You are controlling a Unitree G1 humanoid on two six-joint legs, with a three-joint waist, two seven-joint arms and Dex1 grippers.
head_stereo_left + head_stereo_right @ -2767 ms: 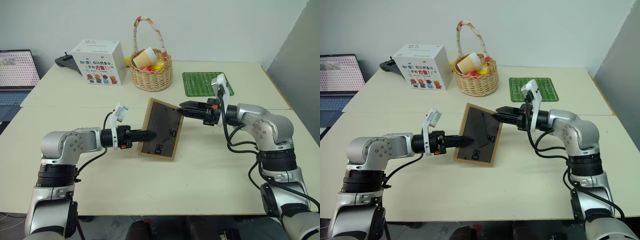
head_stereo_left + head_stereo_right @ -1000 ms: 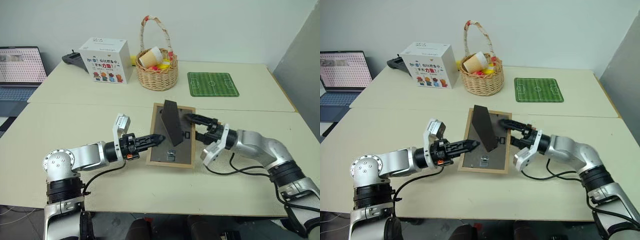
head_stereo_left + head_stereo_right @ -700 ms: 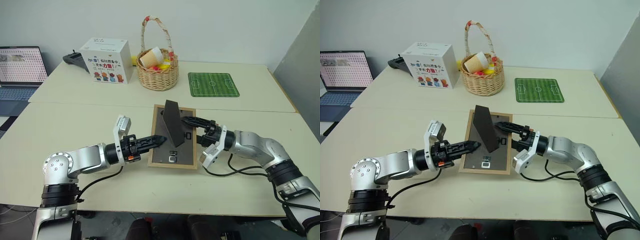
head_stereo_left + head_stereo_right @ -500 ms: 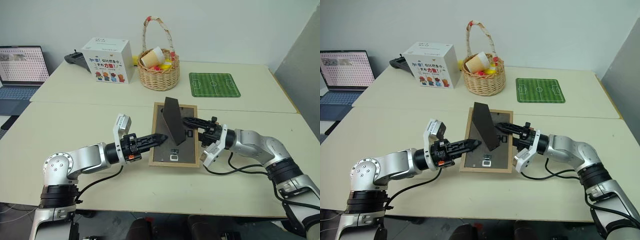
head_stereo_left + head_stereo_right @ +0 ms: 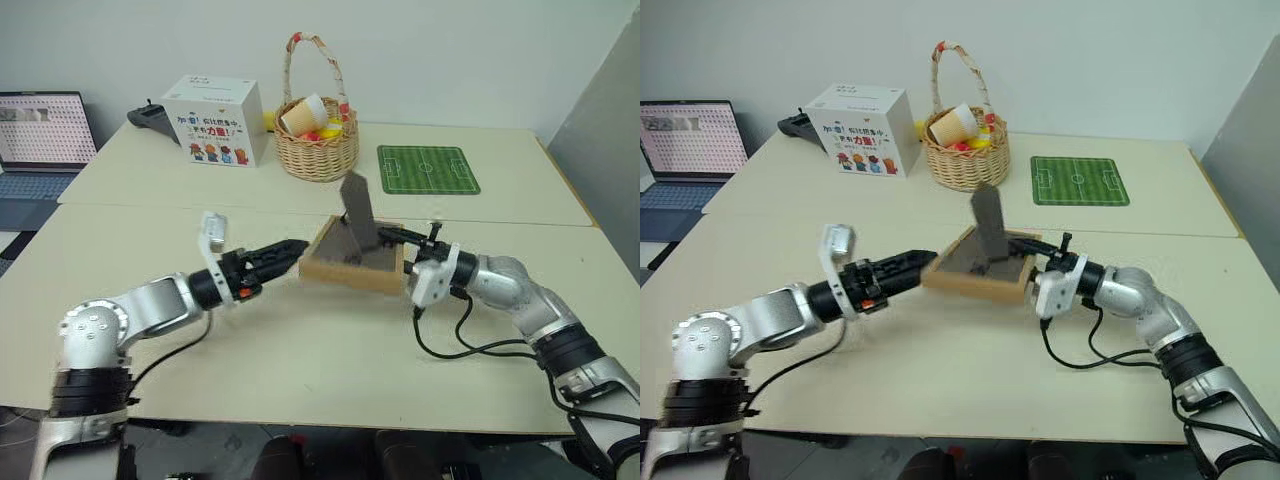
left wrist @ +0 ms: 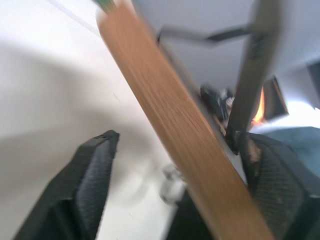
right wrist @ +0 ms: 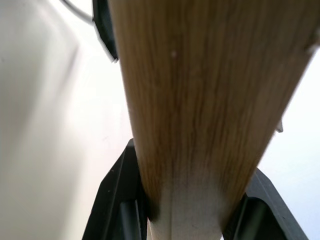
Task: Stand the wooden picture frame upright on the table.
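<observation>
The wooden picture frame [image 5: 352, 252] hangs tilted, back up, stand raised, just above the tabletop [image 5: 300, 350]; the right gripper [image 5: 400, 243] has its jaws pinching one edge; the left gripper [image 5: 283, 253] has its jaws spread around the opposite edge.

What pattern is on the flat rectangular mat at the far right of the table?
Green football-pitch mat with white lines, clearest in the right eye view.

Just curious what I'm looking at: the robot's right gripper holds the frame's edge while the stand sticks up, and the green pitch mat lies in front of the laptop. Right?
Not quite. The mat lies on the far right of the table, across from the laptop at the left edge, as the left eye view shows. The right gripper does hold the frame, stand up.
</observation>
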